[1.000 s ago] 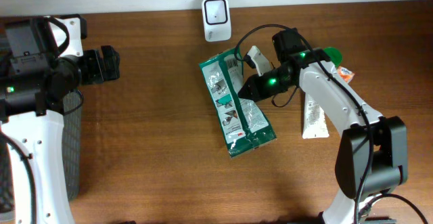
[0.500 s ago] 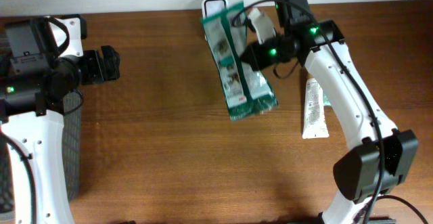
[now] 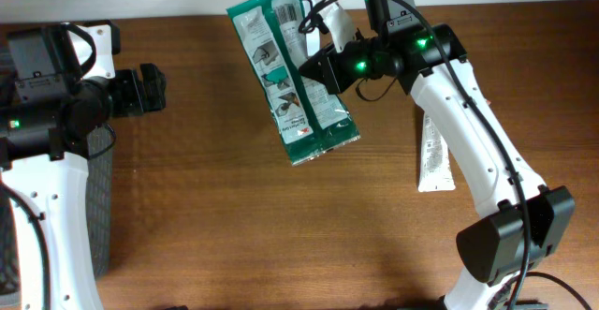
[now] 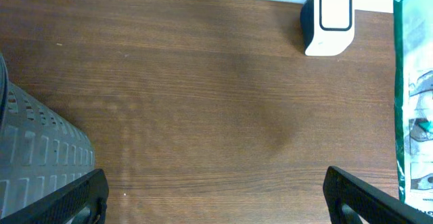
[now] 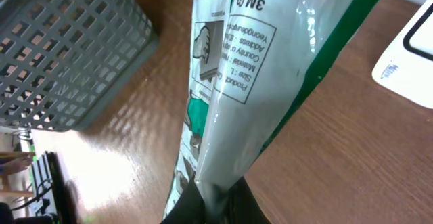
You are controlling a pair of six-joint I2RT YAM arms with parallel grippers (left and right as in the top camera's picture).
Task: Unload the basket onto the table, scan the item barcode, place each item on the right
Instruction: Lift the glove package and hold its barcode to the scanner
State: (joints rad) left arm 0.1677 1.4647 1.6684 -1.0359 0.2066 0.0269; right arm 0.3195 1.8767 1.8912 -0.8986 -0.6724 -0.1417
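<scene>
One wooden table [image 3: 206, 216] is seen, with a grey basket [image 3: 101, 198] at its left side. The green packet [image 3: 290, 76] is held lifted over the far edge, pinched by the closed right gripper [image 3: 314, 66]. The left gripper [image 3: 154, 90] is spread wide, empty. A white scanner [image 4: 329, 17] is placed near the packet.

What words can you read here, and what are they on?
"3M": on the green package, upside down in the right wrist view.
"Size : L": that package's white label.
"Address": same label.
White tube: print too small to read.
</scene>
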